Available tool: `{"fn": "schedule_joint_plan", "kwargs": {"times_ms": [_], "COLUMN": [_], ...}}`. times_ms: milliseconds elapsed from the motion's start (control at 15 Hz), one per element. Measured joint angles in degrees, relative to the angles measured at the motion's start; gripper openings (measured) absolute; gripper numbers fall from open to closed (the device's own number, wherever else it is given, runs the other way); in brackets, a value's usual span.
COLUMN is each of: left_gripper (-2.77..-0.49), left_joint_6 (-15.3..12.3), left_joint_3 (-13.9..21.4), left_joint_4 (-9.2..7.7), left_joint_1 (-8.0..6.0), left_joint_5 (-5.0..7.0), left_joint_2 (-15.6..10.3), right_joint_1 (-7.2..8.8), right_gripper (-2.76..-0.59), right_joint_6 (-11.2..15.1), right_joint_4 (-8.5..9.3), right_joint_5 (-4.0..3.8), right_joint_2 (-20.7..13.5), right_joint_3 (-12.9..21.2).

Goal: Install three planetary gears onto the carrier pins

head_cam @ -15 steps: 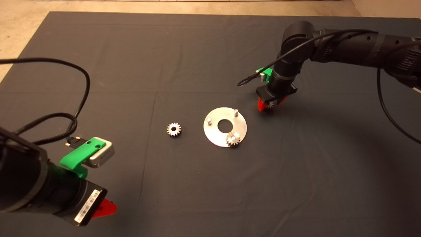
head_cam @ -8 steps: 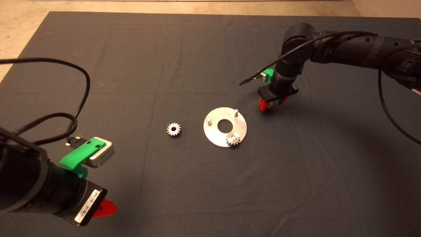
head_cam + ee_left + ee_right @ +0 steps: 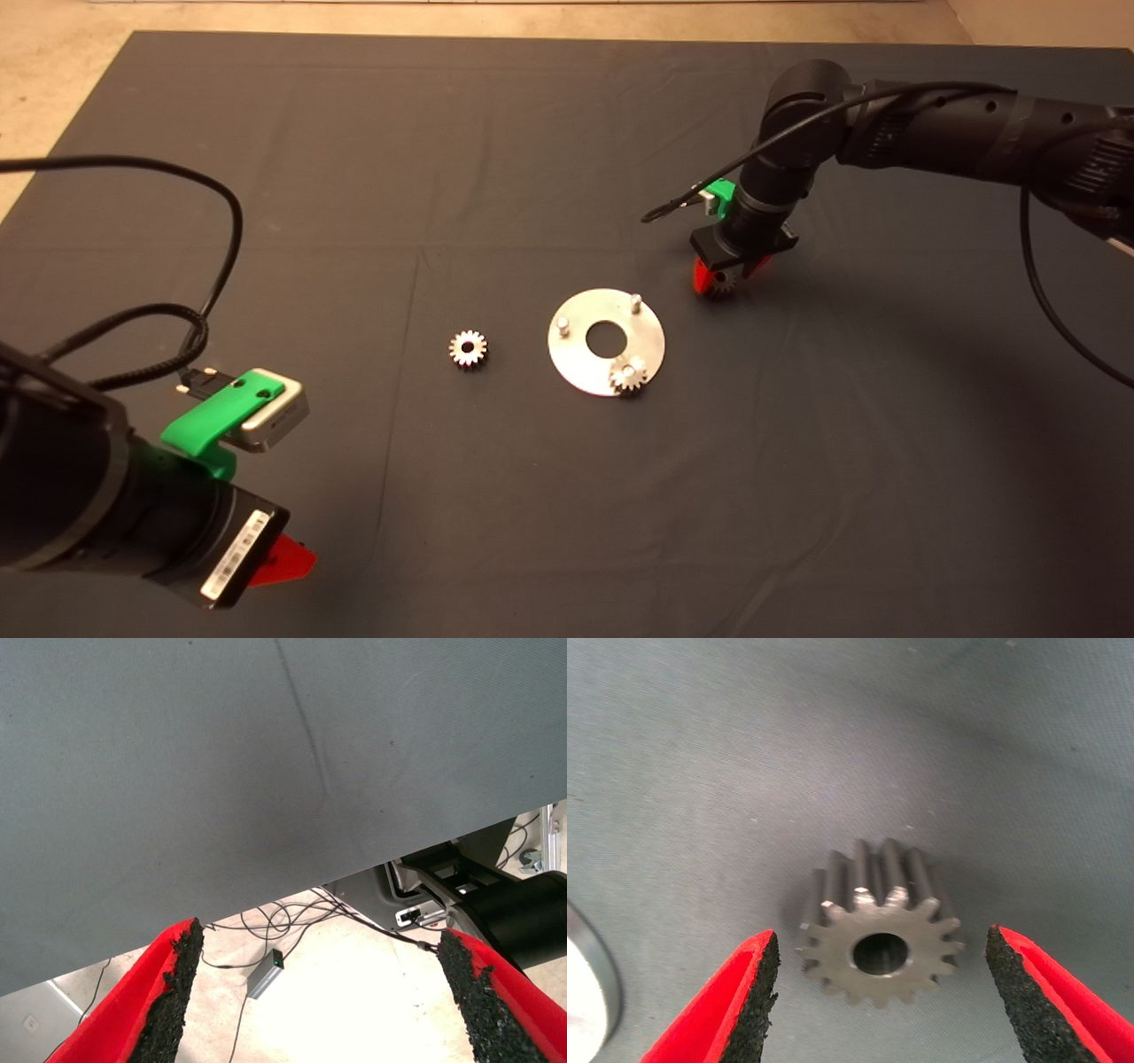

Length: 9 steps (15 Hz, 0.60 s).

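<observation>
A dark mat [image 3: 354, 177] covers the table. Just beyond the disc [image 3: 576, 363], the right claw [image 3: 881, 992] stands part open astride a grey gear [image 3: 879, 935], pads clear of its teeth. One gear [image 3: 627, 377] sits on a pin; another [image 3: 468, 348] lies beside the disc. The left claw [image 3: 319, 992] waits, open.
</observation>
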Motion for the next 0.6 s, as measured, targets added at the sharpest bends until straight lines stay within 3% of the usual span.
{"fn": "schedule_joint_plan", "kwargs": {"times_ms": [600], "left_gripper": [-1.37], "left_joint_6": [0.0], "left_joint_3": [0.0], "left_joint_4": [-0.17], "left_joint_1": [0.0], "left_joint_5": [0.0], "left_joint_2": [-0.64], "right_joint_1": [0.0], "right_gripper": [-1.99], "right_joint_6": [-0.22], "right_joint_4": [0.02], "right_joint_5": [0.59], "right_joint_2": [-0.16], "right_joint_3": [-0.05]}}
